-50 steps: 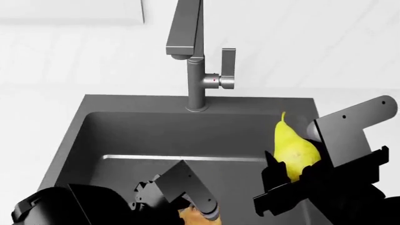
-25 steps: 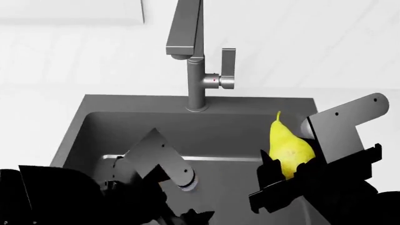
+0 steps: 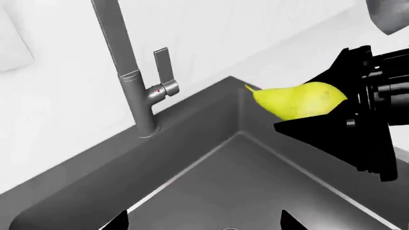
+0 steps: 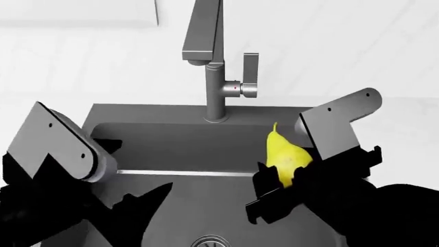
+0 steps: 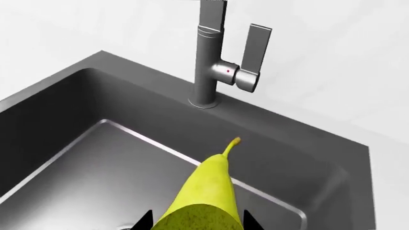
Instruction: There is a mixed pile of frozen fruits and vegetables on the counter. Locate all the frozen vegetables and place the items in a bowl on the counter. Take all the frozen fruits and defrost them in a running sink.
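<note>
While the right gripper (image 4: 288,180) clamps the small yellow pear (image 4: 285,158), stem toward 12 o'clock, above the dark grey sink basin (image 4: 185,146), the empty left gripper (image 4: 130,206) gapes at 9 o'clock.

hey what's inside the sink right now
Nothing rests in the sink; only its drain shows. The pear hangs above, held by the right gripper. Arms hide the near corners.

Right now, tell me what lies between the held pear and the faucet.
Nothing: in the right wrist view, only bare sink wall and rim separate the pear from the faucet.
</note>
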`<state>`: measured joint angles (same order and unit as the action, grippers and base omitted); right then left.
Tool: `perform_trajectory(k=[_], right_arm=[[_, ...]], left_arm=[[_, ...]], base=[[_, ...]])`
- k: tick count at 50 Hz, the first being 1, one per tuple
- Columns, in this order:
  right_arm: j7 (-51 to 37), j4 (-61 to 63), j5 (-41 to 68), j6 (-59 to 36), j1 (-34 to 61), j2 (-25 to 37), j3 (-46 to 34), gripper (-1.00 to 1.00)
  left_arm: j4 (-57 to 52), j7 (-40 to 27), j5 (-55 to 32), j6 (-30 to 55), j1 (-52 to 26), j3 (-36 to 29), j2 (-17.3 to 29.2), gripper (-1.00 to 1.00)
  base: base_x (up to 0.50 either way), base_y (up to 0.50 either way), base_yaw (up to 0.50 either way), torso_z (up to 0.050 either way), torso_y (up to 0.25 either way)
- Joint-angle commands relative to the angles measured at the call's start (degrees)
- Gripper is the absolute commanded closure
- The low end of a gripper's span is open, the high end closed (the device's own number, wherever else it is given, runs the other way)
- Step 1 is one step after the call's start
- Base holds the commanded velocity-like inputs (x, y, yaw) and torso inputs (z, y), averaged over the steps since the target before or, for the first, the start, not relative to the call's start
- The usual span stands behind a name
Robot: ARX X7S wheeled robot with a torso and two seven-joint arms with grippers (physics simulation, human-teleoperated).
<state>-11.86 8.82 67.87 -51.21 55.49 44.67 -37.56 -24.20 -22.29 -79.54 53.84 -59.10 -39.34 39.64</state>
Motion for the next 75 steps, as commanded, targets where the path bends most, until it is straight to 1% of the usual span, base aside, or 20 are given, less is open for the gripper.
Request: perform_trajectory(k=[1,4,8,18,20,23,30,39,44,46,53,67,75], right_arm=[[2.51,-4.42,-1.42,-2.54,4.0,-4.44,-2.17,1.0],[3.62,-6.88,-2.29,-2.56,5.01,-5.82,-2.94,1.0],[6.58,-11.49,-3.22,-3.32,7.23,-8.25,-4.52,1.0],[16.08,-24.52,-8.74,-2.55,11.63,-14.95,-10.64,1.0],[19.72,-28.31,-9.63,-2.33,12.78,-16.84,-12.17,1.0],[22.46,-32.26,-12.23,-0.96,13.35,-18.89,-14.62,1.0],[27.42,-40.68,-15.87,1.36,14.56,-23.56,-18.25,1.0],[32.55,-49.74,-19.23,4.65,15.08,-28.71,-21.53,1.0],[36.91,-57.17,-22.24,7.53,15.8,-32.73,-24.42,1.0],[38.76,-61.45,-23.1,9.28,16.48,-34.61,-24.81,1.0],[47.13,-83.21,-27.27,19.07,18.14,-43.39,-26.61,1.0],[48.77,-83.72,-34.16,18.54,15.79,-44.51,-20.84,1.0],[49.49,-83.64,-35.6,18.14,15.84,-44.61,-19.93,1.0]], left_arm=[[-7.63,-3.79,-6.32,-2.12,2.09,6.5,8.17,-1.0],[-7.66,-4.11,-8.02,-2.67,2.18,7.97,10.09,-1.0],[-8.84,-4.65,-8.99,-3.31,3.05,8.69,11.2,-1.0],[-10.0,-5.49,-10.27,-5.05,5.07,9.9,12.54,-1.0],[-10.14,-5.59,-10.48,-5.28,5.31,10.1,12.82,-1.0],[-10.36,-5.74,-10.7,-5.65,5.96,10.03,12.61,-1.0],[-11.45,-5.63,-11.96,-6.24,6.37,11.18,14.4,-1.0],[-10.44,-5.69,-11.64,-6.0,5.92,10.71,13.62,-1.0],[-10.28,-5.37,-11.13,-5.37,5.5,10.03,13.08,-1.0],[-9.86,-5.24,-11.0,-5.37,5.39,9.97,12.89,-1.0],[-9.81,-5.12,-10.15,-5.25,5.75,9.53,12.75,-1.0],[-10.63,-4.4,-10.55,-5.59,6.76,9.91,14.16,-1.0],[-10.77,-4.1,-10.45,-5.78,7.13,9.94,14.42,-1.0]], base=[[0.0,0.0,0.0,0.0,0.0],[0.0,0.0,0.0,0.0,0.0],[0.0,0.0,0.0,0.0,0.0],[0.0,0.0,0.0,0.0,0.0],[0.0,0.0,0.0,0.0,0.0],[0.0,0.0,0.0,0.0,0.0],[0.0,0.0,0.0,0.0,0.0],[0.0,0.0,0.0,0.0,0.0],[0.0,0.0,0.0,0.0,0.0],[0.0,0.0,0.0,0.0,0.0],[0.0,0.0,0.0,0.001,0.0],[0.0,0.0,0.0,0.0,0.0],[0.0,0.0,0.0,0.0,0.0]])
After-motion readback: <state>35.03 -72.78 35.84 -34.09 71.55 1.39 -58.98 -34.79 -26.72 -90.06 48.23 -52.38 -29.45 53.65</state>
